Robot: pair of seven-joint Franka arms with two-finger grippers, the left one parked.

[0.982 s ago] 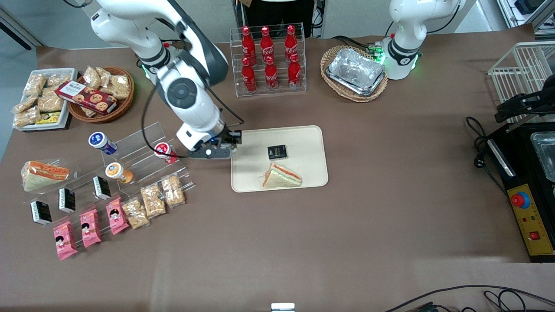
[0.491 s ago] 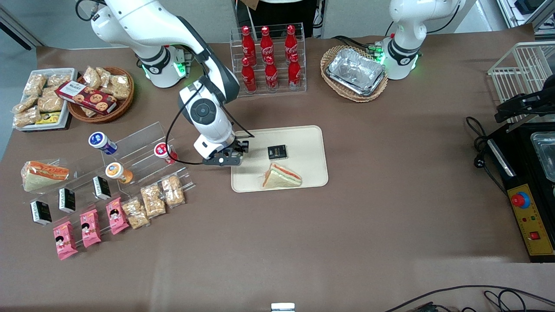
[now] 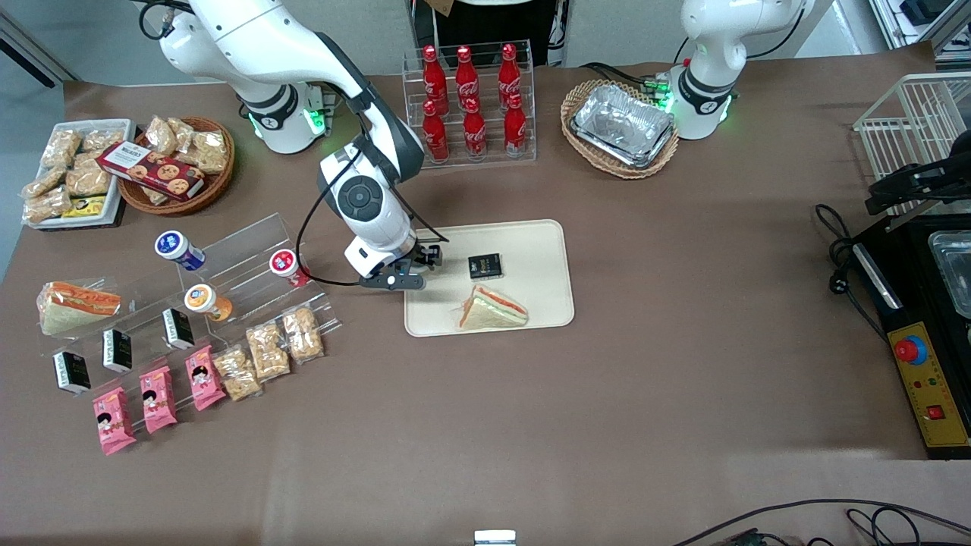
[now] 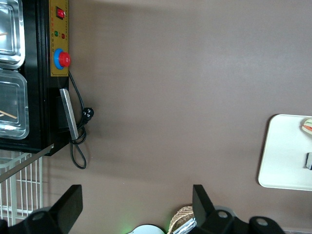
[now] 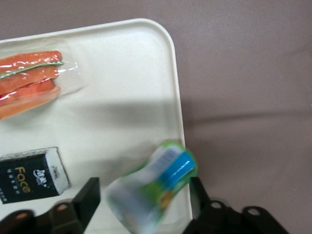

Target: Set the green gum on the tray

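The gum is being released over the tray's edge by the gripper.

The table [image 3: 683, 394] is seen largely bare toward the parked arm's end and nearer the front camera, while the working arm's end is crowded with snack packs and a clear stand [image 3: 250, 262]. The tray [image 3: 531, 250] is open over most of its surface; only a sandwich [image 3: 493, 309] and a small black box [image 3: 485, 265] are set on it, the two apart from each other. The gripper [image 5: 144, 195] is positioned above the tray rim at the edge toward the working arm's end, its fingers opening wide to let go of the gum [image 5: 153, 187], which is tilted and blurred. In the front view the gum is hidden by the wrist, and the fingertips are visible in the wrist view.
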